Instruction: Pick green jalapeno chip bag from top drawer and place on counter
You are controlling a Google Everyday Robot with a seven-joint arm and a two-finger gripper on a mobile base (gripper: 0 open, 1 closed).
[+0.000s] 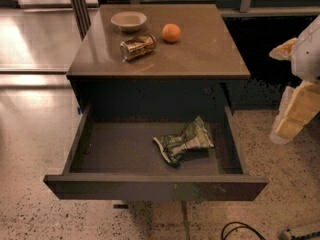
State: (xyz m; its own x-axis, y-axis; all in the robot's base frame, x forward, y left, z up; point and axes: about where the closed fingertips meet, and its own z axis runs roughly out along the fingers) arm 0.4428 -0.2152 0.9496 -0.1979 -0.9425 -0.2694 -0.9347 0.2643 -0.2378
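- A pale speckled floor (pixel 30 149) surrounds a dark cabinet; a loop of black cable (pixel 240 230) lies on it near the lower right.
- The counter (pixel 205 54) is a glossy brown square top. At its back left stand a small pale bowl (pixel 129 20), an orange (pixel 171 32) just right of it, and a crushed gold-brown can (pixel 137 46) lying on its side in front of the bowl.
- The top drawer (pixel 115 151) is pulled wide open below the counter, showing its flat dark bottom, low sides and plain front panel.
- The green jalapeno chip bag (pixel 185 141) lies flat on the drawer bottom, right of centre and apart from the side walls.
- The bag is crumpled foil, green with white and dark print, pinched tight at the middle and flaring at both ends like a bow.
- Its long axis runs diagonally: one end points toward the drawer's front left, the other toward the back right corner.
- The gripper (pixel 296 111) shows at the right edge as pale yellowish and white shapes, outside the drawer and level with it, well apart from the bag; it holds nothing visible, and it is fully open.
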